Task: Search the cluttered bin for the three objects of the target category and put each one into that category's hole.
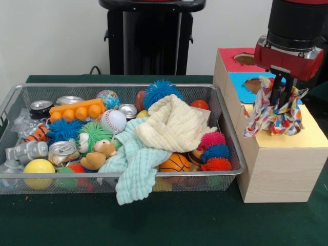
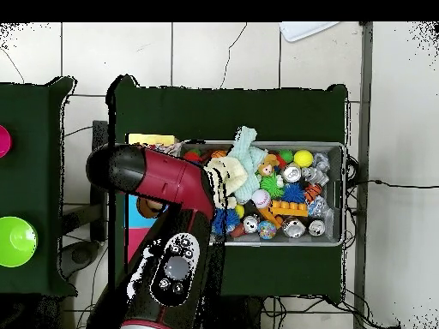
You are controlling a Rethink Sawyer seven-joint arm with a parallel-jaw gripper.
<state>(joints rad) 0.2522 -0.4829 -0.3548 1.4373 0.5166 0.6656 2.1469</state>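
My gripper (image 1: 279, 100) hangs over the yellow top (image 1: 310, 137) of the wooden box at the right, shut on a multicoloured patterned cloth (image 1: 265, 114). The cloth droops down onto the yellow surface and hides any hole there. In the wire bin (image 1: 123, 86) a cream cloth (image 1: 173, 125) lies over a mint cloth (image 1: 134, 165) that spills across the front rim. In the overhead view the red arm (image 2: 163, 180) hides the gripper; the cream cloth (image 2: 231, 176) and mint cloth (image 2: 247, 141) show in the bin (image 2: 344, 193).
The box also has a blue top with a hole (image 1: 252, 83) and a red top with a hole (image 1: 245, 59) behind the yellow one. The bin holds spiky balls, a baseball (image 1: 113, 121), a small basketball (image 1: 175, 163), cans, plush toys and a yellow ball (image 1: 39, 166).
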